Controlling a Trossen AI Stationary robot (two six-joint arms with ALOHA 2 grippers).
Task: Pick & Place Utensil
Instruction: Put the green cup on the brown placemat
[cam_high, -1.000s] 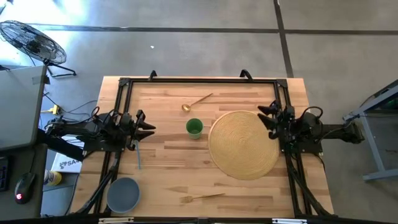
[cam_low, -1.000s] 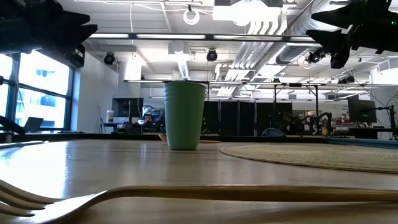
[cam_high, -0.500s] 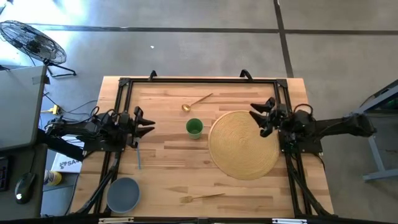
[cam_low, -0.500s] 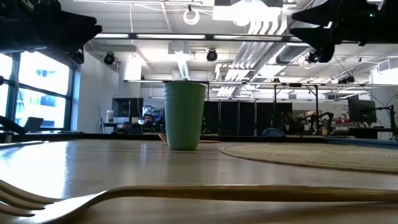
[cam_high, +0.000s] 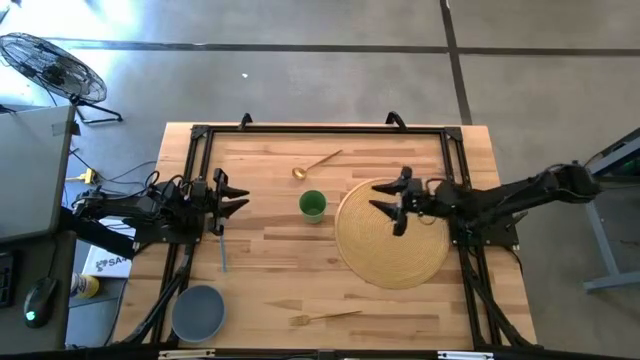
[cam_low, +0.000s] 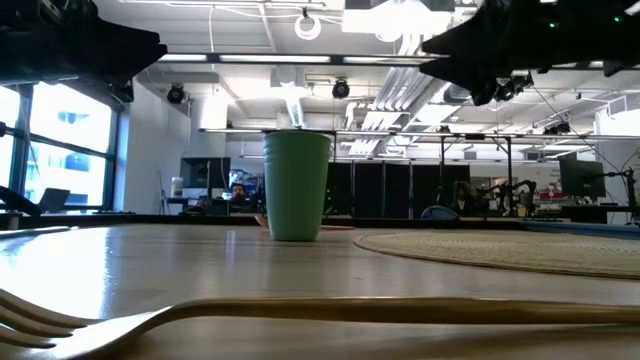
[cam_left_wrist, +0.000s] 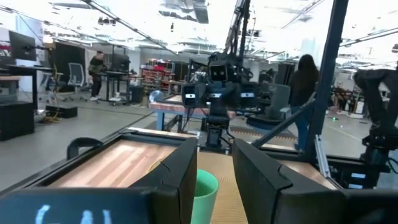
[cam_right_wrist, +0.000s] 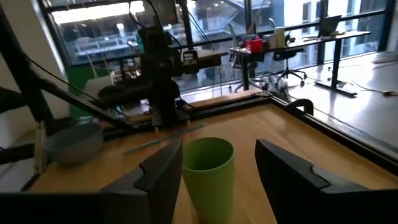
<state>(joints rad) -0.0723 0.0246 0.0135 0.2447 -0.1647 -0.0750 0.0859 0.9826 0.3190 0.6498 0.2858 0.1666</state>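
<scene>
A gold spoon (cam_high: 316, 162) lies flat near the table's far edge, and a gold fork (cam_high: 325, 317) lies near the near edge, stretching across the foreground of the low view (cam_low: 300, 315). A green cup (cam_high: 312, 206) stands upright between them. My right gripper (cam_high: 386, 199) is open above the round woven mat (cam_high: 392, 250), fingers pointing toward the cup (cam_right_wrist: 210, 177). My left gripper (cam_high: 242, 203) is open at the table's left side, also facing the cup (cam_left_wrist: 204, 191). Neither touches anything.
A grey-blue bowl (cam_high: 198, 312) sits at the near left corner, also seen in the right wrist view (cam_right_wrist: 74, 142). A thin blue stick (cam_high: 222, 250) lies near my left gripper. A black frame (cam_high: 200, 135) runs along the table's edges. Bare wood lies between cup and fork.
My right gripper has moved from the table's right edge toward the left, out over the woven mat and closer to the green cup, staying open. The cup, spoon and fork have stayed where they were.
</scene>
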